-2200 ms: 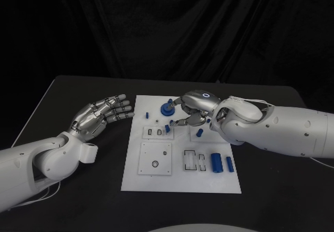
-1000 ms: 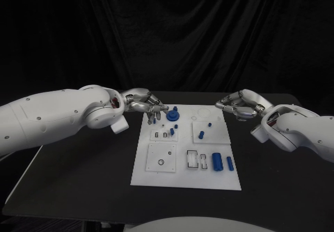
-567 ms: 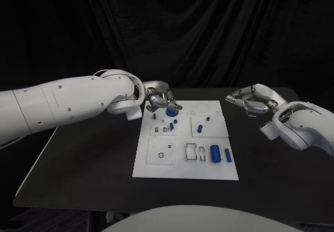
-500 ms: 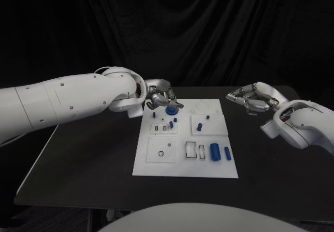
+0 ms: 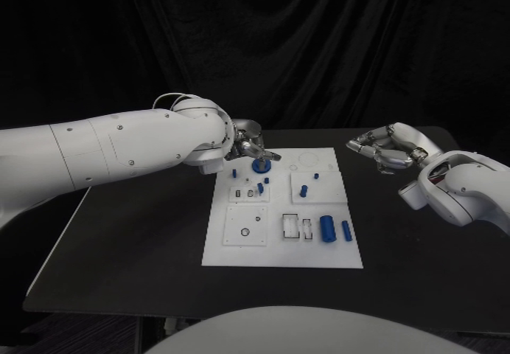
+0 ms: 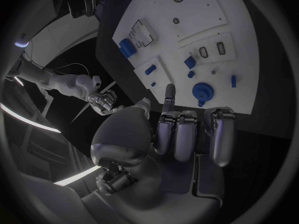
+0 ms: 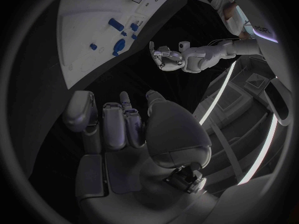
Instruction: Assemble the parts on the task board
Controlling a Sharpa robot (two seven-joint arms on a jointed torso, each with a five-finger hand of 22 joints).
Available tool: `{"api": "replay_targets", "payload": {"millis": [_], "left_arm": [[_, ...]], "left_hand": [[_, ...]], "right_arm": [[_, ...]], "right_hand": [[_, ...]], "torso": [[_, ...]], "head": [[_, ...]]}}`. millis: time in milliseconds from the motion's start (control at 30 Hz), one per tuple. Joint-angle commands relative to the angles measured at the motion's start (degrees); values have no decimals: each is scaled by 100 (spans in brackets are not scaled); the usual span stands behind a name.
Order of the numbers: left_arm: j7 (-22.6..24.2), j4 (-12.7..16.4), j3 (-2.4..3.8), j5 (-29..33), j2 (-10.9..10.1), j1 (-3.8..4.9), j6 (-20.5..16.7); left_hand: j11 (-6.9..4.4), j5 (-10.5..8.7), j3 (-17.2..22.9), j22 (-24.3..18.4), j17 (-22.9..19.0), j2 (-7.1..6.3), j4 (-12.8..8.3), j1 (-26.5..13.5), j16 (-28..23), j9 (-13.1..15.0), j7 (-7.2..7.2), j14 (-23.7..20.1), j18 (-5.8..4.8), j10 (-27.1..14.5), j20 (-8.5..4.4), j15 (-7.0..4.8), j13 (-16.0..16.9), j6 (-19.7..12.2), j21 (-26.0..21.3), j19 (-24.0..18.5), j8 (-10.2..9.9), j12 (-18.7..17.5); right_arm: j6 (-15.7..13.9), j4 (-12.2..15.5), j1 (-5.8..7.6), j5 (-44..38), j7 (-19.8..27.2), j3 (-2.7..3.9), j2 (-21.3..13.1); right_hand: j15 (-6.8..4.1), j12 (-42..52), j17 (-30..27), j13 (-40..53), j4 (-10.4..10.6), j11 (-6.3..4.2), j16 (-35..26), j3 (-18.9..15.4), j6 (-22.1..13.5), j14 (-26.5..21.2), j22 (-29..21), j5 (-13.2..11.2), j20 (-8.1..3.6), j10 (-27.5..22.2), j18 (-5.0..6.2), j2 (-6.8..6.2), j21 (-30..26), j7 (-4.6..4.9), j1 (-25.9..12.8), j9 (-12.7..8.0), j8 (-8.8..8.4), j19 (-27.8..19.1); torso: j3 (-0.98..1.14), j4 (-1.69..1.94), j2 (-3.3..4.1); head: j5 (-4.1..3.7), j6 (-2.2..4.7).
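Across the black table [image 5: 127,243], lying flat at its middle: white rectangular task board [image 5: 278,254]. Over the board's far left corner, hovering: silver left hand [image 5: 250,147], fingers curled in, holding nothing. Off the board's far right corner, well apart from it: silver right hand [image 5: 385,147], likewise curled and empty. Near the left hand, on the board: round blue knob part [image 5: 262,169]. At the near right: blue cylinder part [image 5: 329,230].

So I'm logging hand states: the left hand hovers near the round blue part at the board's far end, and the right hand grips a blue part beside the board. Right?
Not quite. The right hand holds nothing; its fingers are curled in on nothing over the bare table, as the right wrist view shows. The left hand is by the round blue part at the task board's far end.
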Motion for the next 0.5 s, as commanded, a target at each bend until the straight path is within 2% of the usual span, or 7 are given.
{"api": "replay_targets", "payload": {"millis": [33, 100, 167, 200, 400, 500], "left_arm": [[-778, -87, 5, -257, 58, -16, 214], [-889, -135, 5, -264, 82, -19, 270], [-1019, -221, 5, -271, 125, -24, 344], [-1059, -258, 5, -273, 145, -26, 377], [-1218, -483, 5, -94, 279, -79, 653], [-1271, -558, 5, 239, 316, -153, 735]], "left_hand": [[-102, 41, -7, 409, 1505, 5, -59, 32, 15, 368, -76, 595, -45, 588, -97, -100, 1505, 38, 14, 1, 202, 19], [-152, 159, 28, 419, 1505, 0, -164, 114, 15, 710, -142, 595, -46, 588, -164, -156, 1505, 30, 5, 25, 375, 19], [-201, 187, 46, 410, 1505, 9, -200, 115, 15, 948, -173, 595, -47, 588, -197, -196, 1505, 18, -7, 31, 484, 19], [-223, 193, 46, 424, 1505, -10, -230, 102, 15, 1152, -207, 595, -49, 588, -227, -219, 1505, 23, -10, 50, 569, 19], [-249, 217, 103, 346, 1505, -4, -324, 141, 15, 1388, -223, 595, -33, 588, -254, -248, 1505, -39, -55, 15, 607, 19], [-232, 251, 155, 250, 1505, 14, -372, 173, 15, 1496, -199, 595, -13, 588, -250, -237, 1505, -154, -106, -40, 558, 19]], "right_arm": [[-64, 2, -13, 5, -103, 4, 1], [-63, 8, -13, 4, -126, 5, -8], [-62, 15, -12, 2, -158, 5, -25], [-63, 16, -12, 2, -168, 5, -31], [-61, -10, -11, 0, -199, 5, -9], [-47, -23, -12, -1, -202, 5, 19]], "right_hand": [[38, 11, 345, 555, -4, 14, 5, -42, 39, 130, 402, 40, 15, 12, 27, 7, -37, 10, 54, -8, 25, 28], [38, 11, 345, 555, -4, 14, 5, -42, 39, 130, 402, 40, 15, 12, 27, 7, -37, 10, 54, -8, 25, 28], [38, 11, 343, 555, -4, 14, 3, -43, 38, 130, 401, 44, 15, 11, 28, 9, -40, 10, 58, -9, 25, 27], [38, 11, 343, 555, -4, 14, 3, -43, 38, 130, 401, 44, 15, 11, 28, 9, -40, 10, 58, -9, 25, 27], [38, 7, 343, 548, -5, 14, 3, -45, 38, 130, 402, 48, 15, 5, 28, 8, -39, 11, 61, -10, 24, 28], [39, 5, 342, 544, -5, 16, 2, -48, 36, 130, 401, 58, 16, 2, 29, 9, -44, 11, 70, -12, 22, 28]], "torso": [[19, -12, 41], [13, -22, 80], [13, -38, 90], [14, -42, 92], [24, -59, 106], [13, -66, 95]], "head": [[-16, 0], [-4, 0], [29, 0], [40, 0], [79, 0], [80, 0]]}}
